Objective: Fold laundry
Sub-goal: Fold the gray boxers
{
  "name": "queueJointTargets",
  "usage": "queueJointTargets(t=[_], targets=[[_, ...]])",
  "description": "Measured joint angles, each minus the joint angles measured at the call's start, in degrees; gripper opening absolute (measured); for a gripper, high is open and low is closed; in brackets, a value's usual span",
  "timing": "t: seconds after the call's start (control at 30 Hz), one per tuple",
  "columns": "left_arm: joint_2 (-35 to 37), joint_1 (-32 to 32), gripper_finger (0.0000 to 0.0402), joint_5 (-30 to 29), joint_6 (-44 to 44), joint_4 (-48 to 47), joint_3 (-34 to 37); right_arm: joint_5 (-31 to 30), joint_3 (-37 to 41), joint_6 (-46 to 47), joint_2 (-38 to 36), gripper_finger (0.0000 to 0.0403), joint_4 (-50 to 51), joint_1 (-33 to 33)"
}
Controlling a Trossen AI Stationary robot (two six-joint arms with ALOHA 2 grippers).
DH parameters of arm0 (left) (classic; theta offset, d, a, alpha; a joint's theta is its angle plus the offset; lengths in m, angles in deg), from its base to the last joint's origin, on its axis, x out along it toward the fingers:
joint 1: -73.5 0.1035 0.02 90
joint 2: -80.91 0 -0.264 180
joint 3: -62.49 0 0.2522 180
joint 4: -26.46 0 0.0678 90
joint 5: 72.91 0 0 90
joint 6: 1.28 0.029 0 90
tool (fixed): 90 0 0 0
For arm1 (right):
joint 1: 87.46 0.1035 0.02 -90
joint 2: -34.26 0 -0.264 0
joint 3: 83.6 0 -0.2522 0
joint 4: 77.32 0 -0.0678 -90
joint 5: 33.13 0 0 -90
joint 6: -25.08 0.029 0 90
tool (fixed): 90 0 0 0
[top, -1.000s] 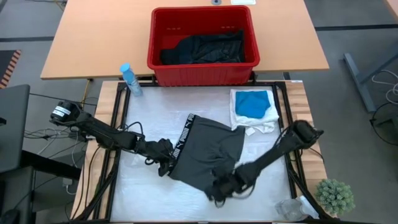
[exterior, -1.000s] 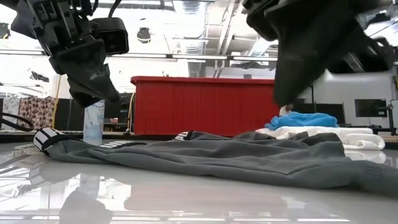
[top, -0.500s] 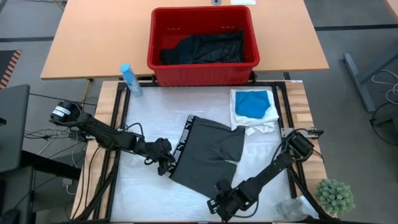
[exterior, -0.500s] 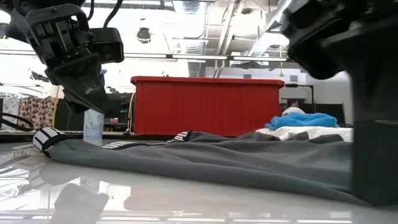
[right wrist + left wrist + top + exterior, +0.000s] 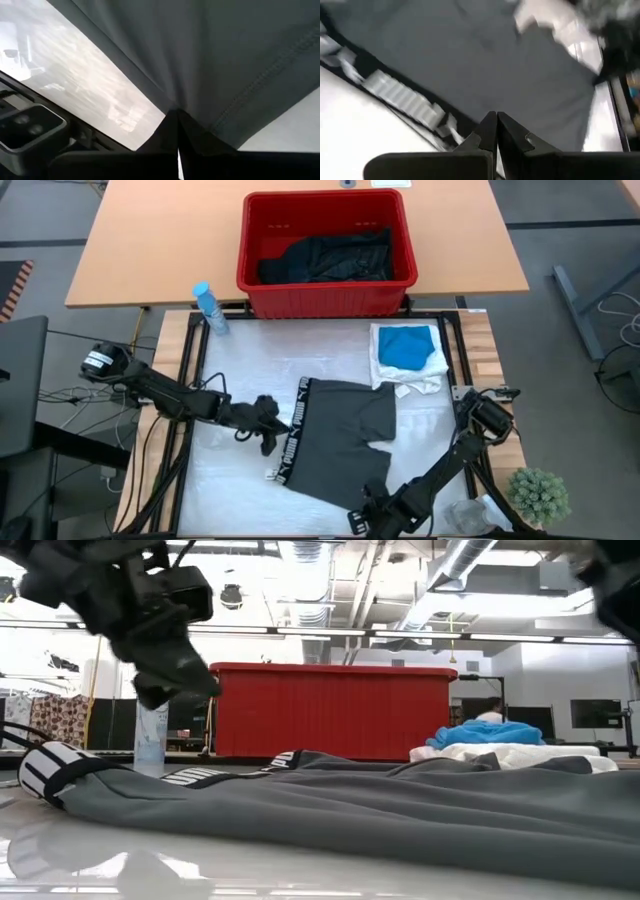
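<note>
The dark grey garment (image 5: 335, 440) lies spread flat in the middle of the worktop (image 5: 240, 360), its black waistband with white lettering (image 5: 290, 435) facing the left arm. The left hand (image 5: 268, 418) sits at that waistband with its fingers pressed together, above the band's edge. The right hand (image 5: 372, 515) is at the near edge of the worktop, fingers nearly closed on the garment's hem, as the right wrist view shows. Beyond the grey garment, a small teal garment (image 5: 407, 346) rests on a folded white one (image 5: 412, 372). Black laundry (image 5: 330, 255) lies in the red basket (image 5: 325, 290).
</note>
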Motion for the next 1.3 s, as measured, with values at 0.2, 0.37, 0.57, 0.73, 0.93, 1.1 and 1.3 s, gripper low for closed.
queueJointTargets(t=[0.2,0.37,0.57,0.73,0.93,1.1,1.3], targets=[[0.0,8.55,0.0011,0.23,4.02,8.84,0.0,-0.87,0.17,-0.3,-2.83,0.0039,0.44,1.13],[0.0,17.85,0.0051,9.68,13.53,10.11,-2.79,-0.8,0.15,2.26,-3.48,0.0042,0.01,3.12],[-0.02,28.33,0.0107,21.34,31.23,-7.24,-10.41,-1.02,0.1,2.99,-3.87,0.0054,-3.93,3.93],[-0.2,33.82,0.0148,25.92,44.83,-18.71,-16.85,-3.99,0.1,0.41,-3.87,0.0075,-7.75,3.02],[-8.48,39.04,0.0164,31.99,51.65,-21.51,-21.14,-4.34,0.06,-1.81,-3.87,0.0106,-10.84,2.13],[-18.85,40.83,0.0165,33.7,55.88,-26.32,-27.27,-4.5,-0.01,-1.07,-3.87,0.0122,-13.33,2.15],[-27.98,40.81,0.0165,33.3,63.83,-33.92,-35.23,-4.8,-0.01,-0.24,-3.87,0.0127,-15.54,2.06]])
